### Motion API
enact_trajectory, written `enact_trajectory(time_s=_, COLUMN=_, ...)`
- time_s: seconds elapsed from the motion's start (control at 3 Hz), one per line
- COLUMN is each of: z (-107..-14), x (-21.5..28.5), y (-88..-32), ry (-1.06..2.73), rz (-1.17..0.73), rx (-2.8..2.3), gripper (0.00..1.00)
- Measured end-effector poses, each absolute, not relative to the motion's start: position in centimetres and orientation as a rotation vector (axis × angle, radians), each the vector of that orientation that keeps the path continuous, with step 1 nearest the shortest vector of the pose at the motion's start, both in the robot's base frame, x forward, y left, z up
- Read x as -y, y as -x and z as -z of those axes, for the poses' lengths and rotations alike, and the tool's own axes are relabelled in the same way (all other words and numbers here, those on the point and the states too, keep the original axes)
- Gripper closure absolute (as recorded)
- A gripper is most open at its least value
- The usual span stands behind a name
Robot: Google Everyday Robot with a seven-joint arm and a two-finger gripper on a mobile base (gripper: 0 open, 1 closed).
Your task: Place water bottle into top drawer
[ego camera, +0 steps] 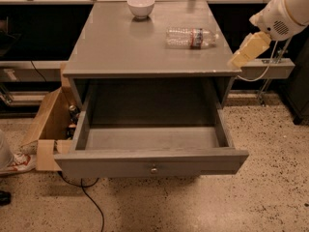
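The water bottle (190, 37) lies on its side on the right part of the grey cabinet top (120, 47), its white cap pointing right. The top drawer (152, 164) is pulled wide open below, its inside bare, its small round knob at the front middle. My gripper (247, 50), with cream-coloured fingers on a white arm, hangs at the right edge of the cabinet top. It is to the right of the bottle and a little nearer than it, apart from it and holding nothing.
A white bowl (141, 6) stands at the back of the cabinet top. An open cardboard box (48, 129) with items sits on the floor left of the cabinet. A black cable (89, 197) runs across the speckled floor. A grey shelf (270, 66) sticks out at the right.
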State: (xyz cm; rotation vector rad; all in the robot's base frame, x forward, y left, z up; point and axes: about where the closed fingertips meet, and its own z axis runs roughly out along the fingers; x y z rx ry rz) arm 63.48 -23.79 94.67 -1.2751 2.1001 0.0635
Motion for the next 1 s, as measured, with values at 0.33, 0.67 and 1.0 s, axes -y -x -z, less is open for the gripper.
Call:
enact_trajectory(time_s=0.33, z=-94.6, x=23.7, y=-63.6, ry=1.277, rz=-0.065, rx=-2.098, gripper=0.0)
enact_trajectory(time_s=0.67, z=-94.6, x=22.3, y=-66.6, ry=1.305, rz=-0.04, rx=-2.018, gripper=0.0)
enact_trajectory(time_s=1.0, z=-94.6, x=20.6, y=-70.7, ry=1.285, rz=-0.039, rx=-1.935, gripper=0.0)
